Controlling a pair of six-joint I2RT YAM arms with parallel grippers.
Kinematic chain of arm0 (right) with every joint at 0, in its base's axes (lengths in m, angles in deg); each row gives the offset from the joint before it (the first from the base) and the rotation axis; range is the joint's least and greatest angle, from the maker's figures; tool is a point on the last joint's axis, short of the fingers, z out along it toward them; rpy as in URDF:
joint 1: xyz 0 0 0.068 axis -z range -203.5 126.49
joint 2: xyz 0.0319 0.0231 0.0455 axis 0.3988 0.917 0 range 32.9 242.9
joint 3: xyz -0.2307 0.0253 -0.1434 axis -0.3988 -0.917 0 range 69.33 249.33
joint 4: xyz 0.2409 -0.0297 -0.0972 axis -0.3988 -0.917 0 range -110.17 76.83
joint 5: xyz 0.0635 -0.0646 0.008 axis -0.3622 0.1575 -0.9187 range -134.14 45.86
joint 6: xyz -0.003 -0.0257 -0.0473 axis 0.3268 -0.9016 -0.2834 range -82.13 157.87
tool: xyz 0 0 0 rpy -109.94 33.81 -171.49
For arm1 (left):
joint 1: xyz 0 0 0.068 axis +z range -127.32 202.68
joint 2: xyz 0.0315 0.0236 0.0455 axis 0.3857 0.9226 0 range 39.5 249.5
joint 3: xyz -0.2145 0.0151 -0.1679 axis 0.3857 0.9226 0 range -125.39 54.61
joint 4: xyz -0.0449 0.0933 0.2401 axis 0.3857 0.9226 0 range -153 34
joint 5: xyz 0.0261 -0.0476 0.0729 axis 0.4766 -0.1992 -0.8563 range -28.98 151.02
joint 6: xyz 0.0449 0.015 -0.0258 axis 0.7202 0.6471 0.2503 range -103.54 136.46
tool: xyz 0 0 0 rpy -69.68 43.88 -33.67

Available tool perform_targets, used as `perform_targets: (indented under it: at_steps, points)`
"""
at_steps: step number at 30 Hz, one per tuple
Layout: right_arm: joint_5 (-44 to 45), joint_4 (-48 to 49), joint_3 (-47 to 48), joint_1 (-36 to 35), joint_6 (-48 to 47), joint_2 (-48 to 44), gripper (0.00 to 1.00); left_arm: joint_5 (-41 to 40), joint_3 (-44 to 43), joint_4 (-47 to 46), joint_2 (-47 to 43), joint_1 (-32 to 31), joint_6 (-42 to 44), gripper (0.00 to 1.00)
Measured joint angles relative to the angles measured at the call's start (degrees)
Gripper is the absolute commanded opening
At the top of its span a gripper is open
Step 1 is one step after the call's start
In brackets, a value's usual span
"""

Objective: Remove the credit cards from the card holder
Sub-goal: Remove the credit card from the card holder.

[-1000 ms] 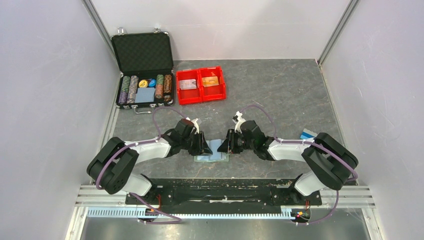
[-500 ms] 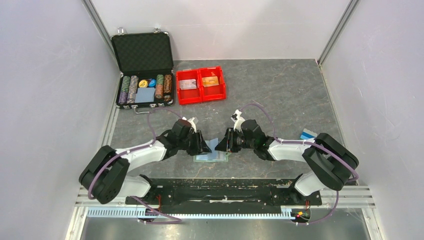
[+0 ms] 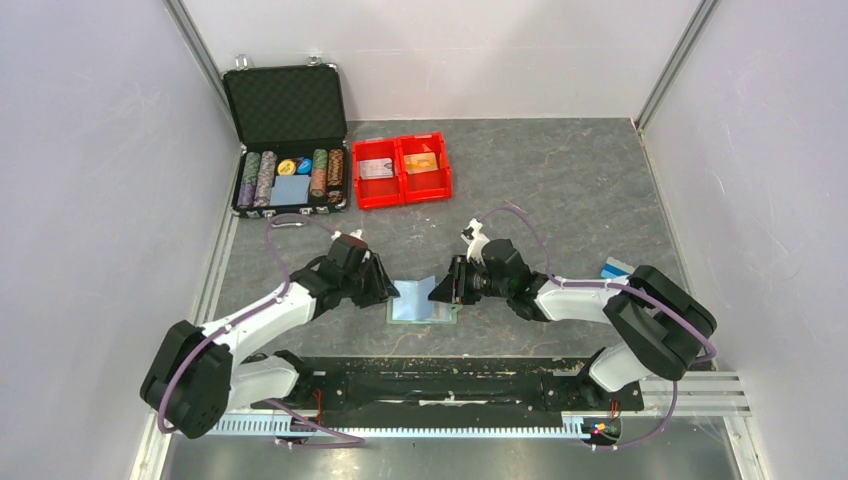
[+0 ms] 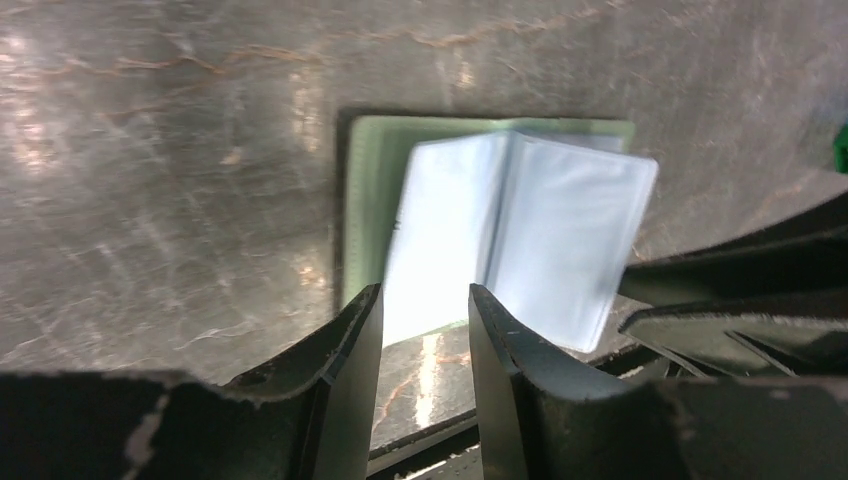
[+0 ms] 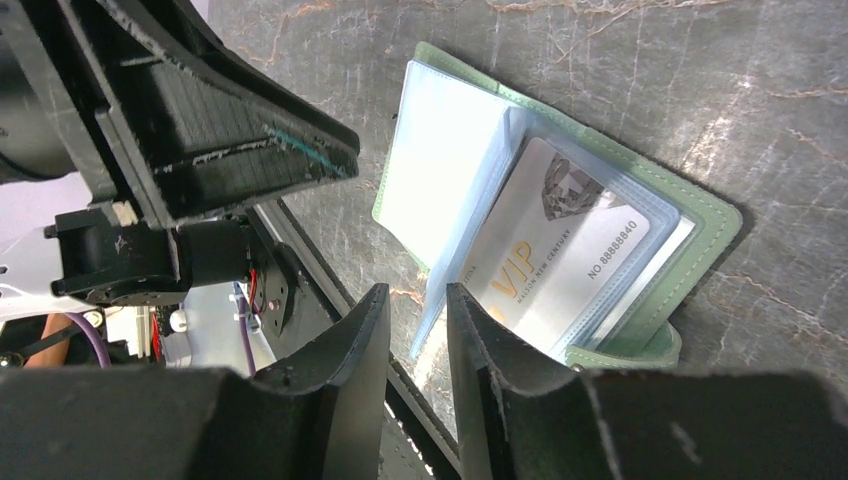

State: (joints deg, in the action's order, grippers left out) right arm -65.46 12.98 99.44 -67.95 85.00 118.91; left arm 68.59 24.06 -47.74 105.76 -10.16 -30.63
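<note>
Right wrist view: flat grey-green bifold card holder [image 5: 700, 215] lies open on the grey stone-patterned table [image 3: 560, 190], close to the near edge at mid-width, between the two arms. One whitish-grey plastic card printed VIP [image 5: 560, 260] sits inside a pale blue clear pocket. No orange card is visible in the holder.

Right gripper [image 5: 412, 300]: jaws narrowly parted, with the edge of a raised pocket leaf running into the gap. Whether it is actually pinched, I cannot tell.

Left gripper [image 4: 425, 310]: jaws parted, nothing between them, standing just off the holder's left side.

Assessment: the step in hand appears to be exposing the card for removal. Recommended practice is to keep the leaf turned back with the right arm. The left should grip the card alone, never the film, and draw it straight along the pocket. The cover needs pinning down, otherwise the whole holder may slide.
</note>
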Motion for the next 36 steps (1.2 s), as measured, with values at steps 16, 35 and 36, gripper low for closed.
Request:
perform_targets:
  at_steps: [16, 35, 36]
  points:
    - [-1.14, 0.37, 4.98, -3.15, 0.04, 3.34, 0.41, 4.76, 1.77, -1.07, 4.37, 2.78, 0.02, 0.31]
    - [-1.36, 1.03, 9.27, -4.02, 0.26, 7.45, 0.55, 12.07, 6.51, -8.02, 4.24, 2.84, -1.49, 0.27]
    - [-1.38, 1.25, 9.33, -4.11, 0.26, 7.65, 0.55, 11.82, 6.54, -7.54, 3.58, 2.84, -1.49, 0.30]
